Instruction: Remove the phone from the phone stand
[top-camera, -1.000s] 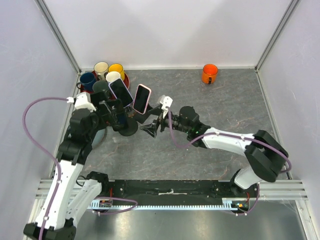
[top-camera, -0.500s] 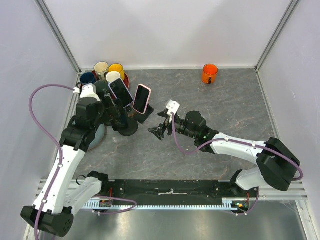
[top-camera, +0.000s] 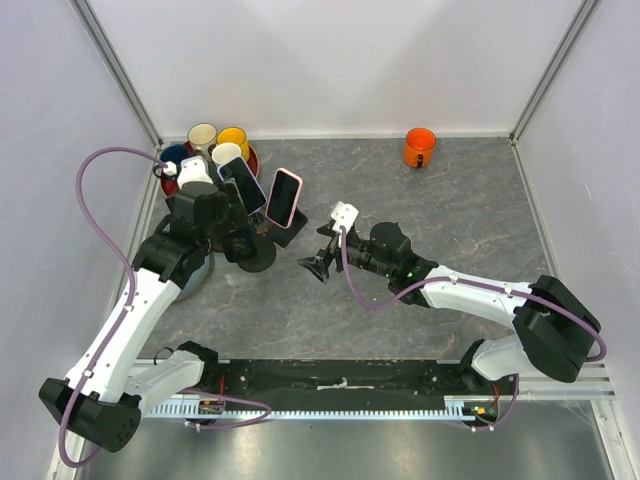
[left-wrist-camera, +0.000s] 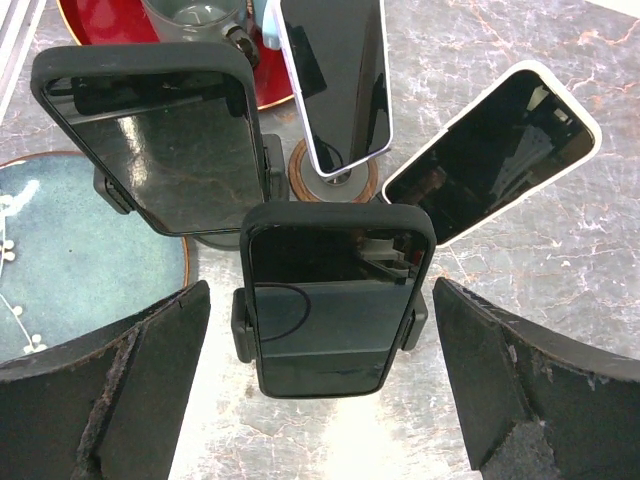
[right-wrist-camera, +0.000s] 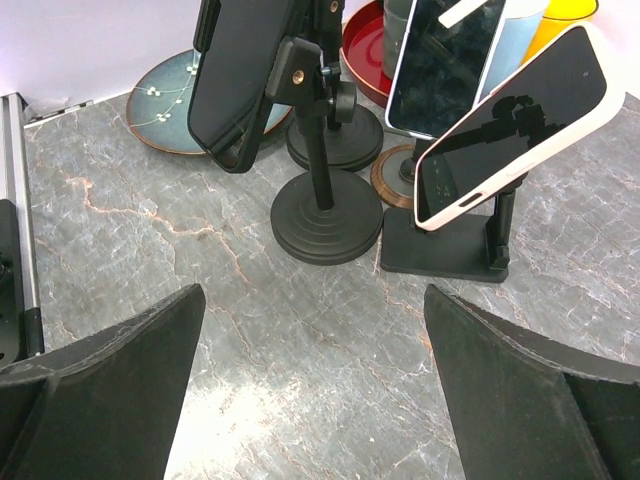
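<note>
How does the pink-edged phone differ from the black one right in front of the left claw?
The black phone has a dark case; the pink-edged phone has a pale one. In the left wrist view the black phone stands upright, and the pink-edged phone leans diagonally. Both screens are dark.

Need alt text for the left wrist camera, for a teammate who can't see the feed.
The open left gripper frames a black-cased phone clamped upright in its stand, one finger on either side, neither touching it. Behind it stand three more: a larger black-cased phone at left, a white-cased phone in the middle, and a tilted white-cased phone at right.
</note>
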